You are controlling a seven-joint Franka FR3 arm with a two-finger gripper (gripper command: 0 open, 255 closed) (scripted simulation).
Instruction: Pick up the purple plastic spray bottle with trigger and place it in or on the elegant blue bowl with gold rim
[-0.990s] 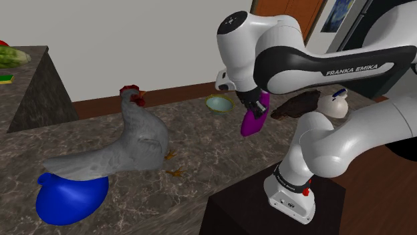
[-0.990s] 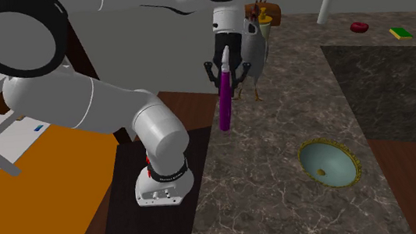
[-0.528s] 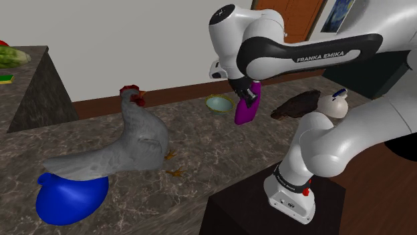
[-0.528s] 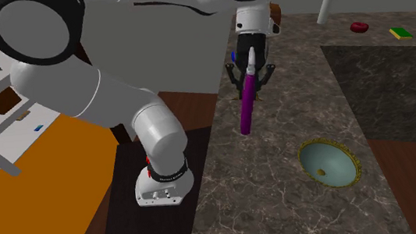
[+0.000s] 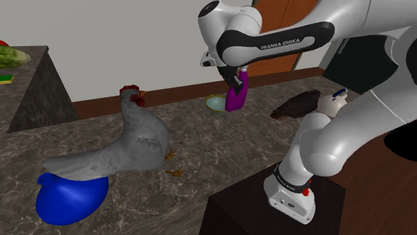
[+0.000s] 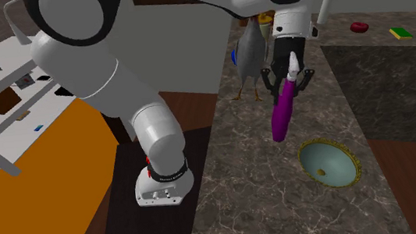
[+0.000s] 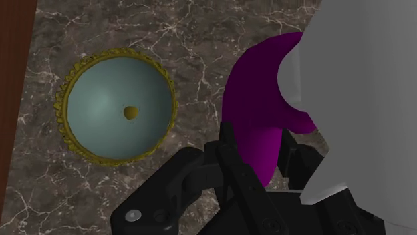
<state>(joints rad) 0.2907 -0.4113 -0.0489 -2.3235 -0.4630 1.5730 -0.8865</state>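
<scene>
Now the black pincer [image 6: 290,81], pinching the purple spray bottle [image 6: 282,117], has moved nearer the gold-rimmed grey-blue bowl [image 6: 335,155].

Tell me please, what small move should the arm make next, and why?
Probably shift the purple spray bottle sideways until it hangs over the gold-rimmed bowl. The gripper clasps it above the counter, and in the wrist view the bowl lies beside the bottle, not under it.
</scene>
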